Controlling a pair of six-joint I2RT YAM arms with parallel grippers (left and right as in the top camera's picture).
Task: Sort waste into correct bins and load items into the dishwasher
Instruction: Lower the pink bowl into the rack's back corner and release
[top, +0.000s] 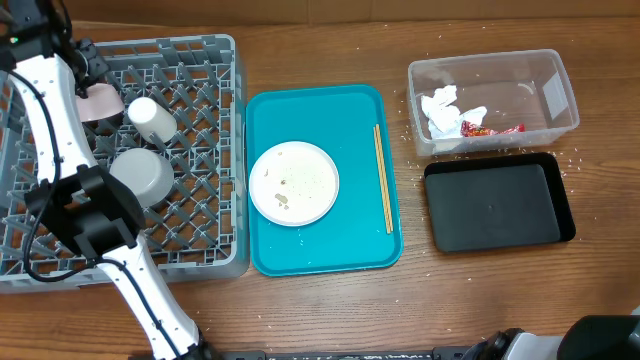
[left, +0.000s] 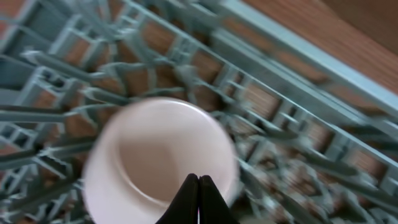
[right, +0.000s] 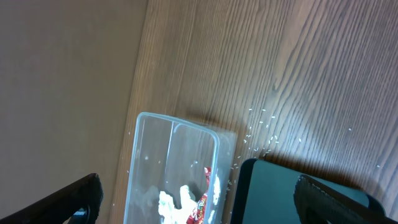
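My left gripper (left: 198, 186) is shut with nothing between its fingers, just above the small pale-pink dish (left: 155, 155), which lies in the grey dish rack (left: 280, 74); this view is blurred. From overhead the left gripper (top: 90, 80) is at the rack's (top: 200, 240) far side, beside the pink dish (top: 100, 102), the white cup (top: 152, 118) and the white bowl (top: 142, 172). The white plate (top: 293, 182) and chopsticks (top: 382, 178) lie on the teal tray (top: 320, 255). Tissue (top: 440, 108) and a red wrapper (top: 490, 128) sit in the clear tub (top: 555, 95). My right gripper (right: 198, 182) hangs open outside the overhead view.
The black tray (top: 497, 203) lies in front of the clear tub, and its corner (right: 273, 193) shows in the right wrist view. White rice grains (top: 412, 128) are scattered on the wooden table around both bins. Food specks remain on the plate.
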